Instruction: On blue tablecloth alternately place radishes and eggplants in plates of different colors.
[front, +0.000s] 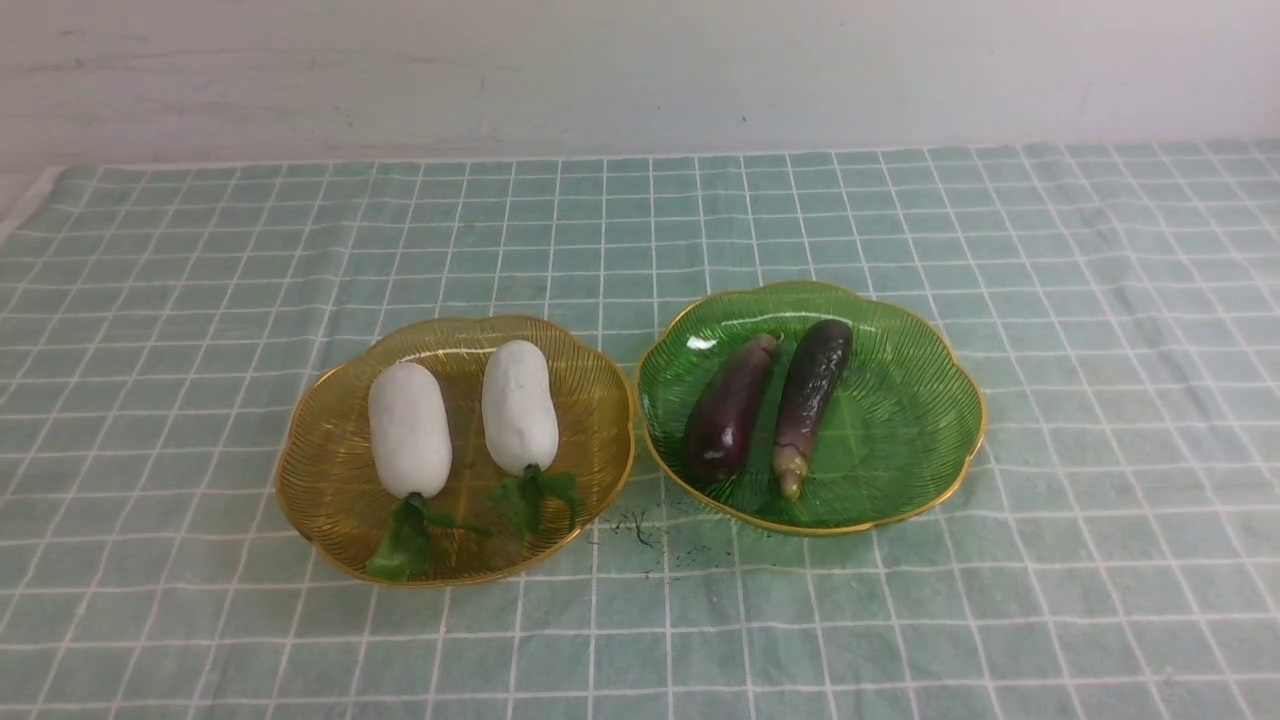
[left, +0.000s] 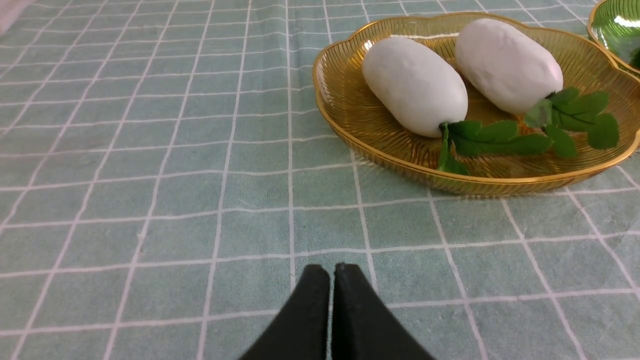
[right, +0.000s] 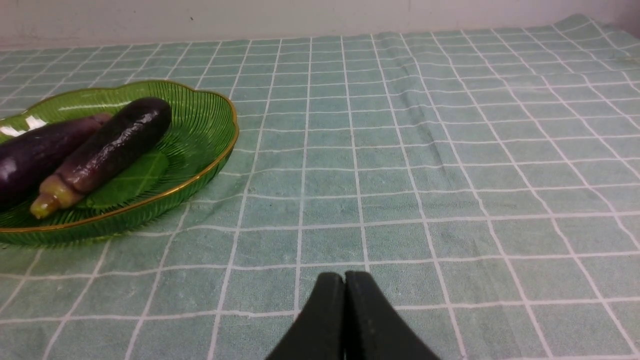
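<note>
Teal checked cloth, the blue tablecloth (front: 1000, 250), covers the worktop edge to edge, and near its middle sit the two plates almost rim to rim: the amber plate (front: 330, 480) toward the left edge with both radishes (front: 408, 430) side by side, leaves pointing at the near edge, the green plate (front: 900, 420) toward the right edge with both eggplants (front: 727, 410). Left gripper (left: 332, 272) and right gripper (right: 345, 280) hover over bare cloth nearer the front edge, each with its black fingers pressed together on nothing.
</note>
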